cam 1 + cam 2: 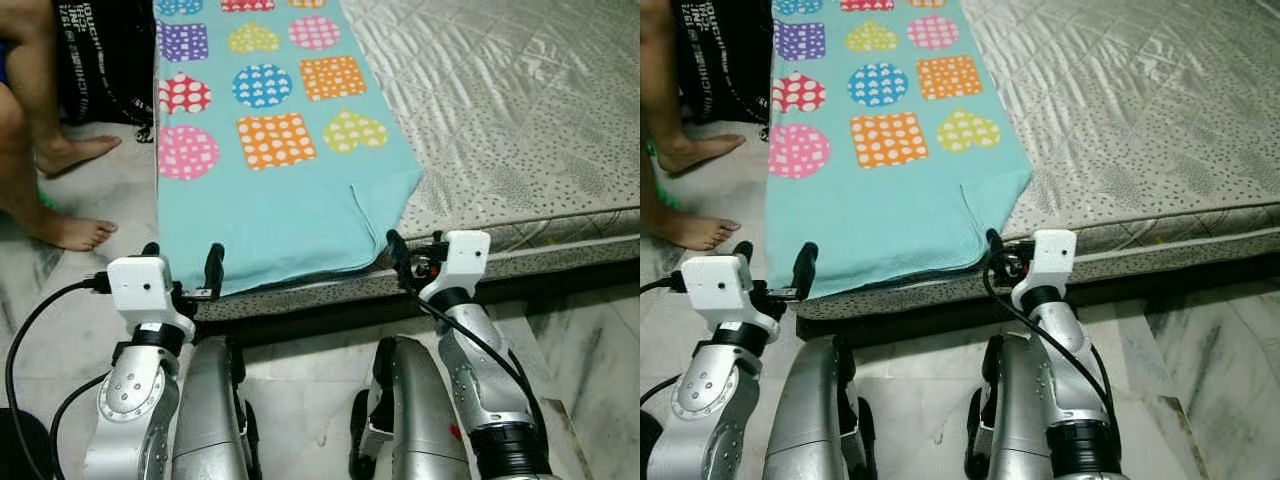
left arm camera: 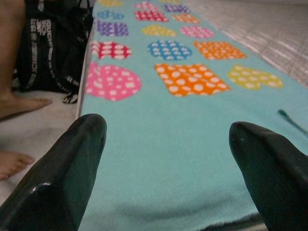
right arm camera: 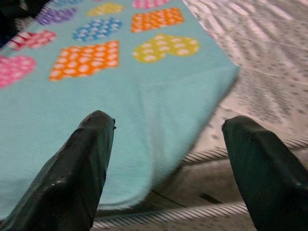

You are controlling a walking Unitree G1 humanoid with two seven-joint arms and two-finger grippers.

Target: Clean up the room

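Bed: a low mattress under a shiny grey quilted cover with small dots, taking up the upper right and centre of the head views; its front edge runs across the middle of the frame.
Floor: pale marble tile with grey veins, along the bottom and up the left side.
Blanket: turquoise, spread flat along the left part of the bed, printed with dotted circles, squares and hearts in pink, orange, blue, yellow, purple and red; its near hem hangs just over the mattress edge, and its near right corner is folded so a seam shows.
Person: 2 bare legs and feet on the floor at the upper left, beside the bed.
Bag: black with white lettering, upper left, between the legs and the blanket's edge.
Left gripper: lower left, held at the blanket's near left hem; jaws spread wide, grasping nothing, the blanket visible between the 2 fingers in the wrist view.
Right gripper: lower centre-right, just beside the blanket's folded corner at the mattress edge; jaws spread wide, grasping nothing.
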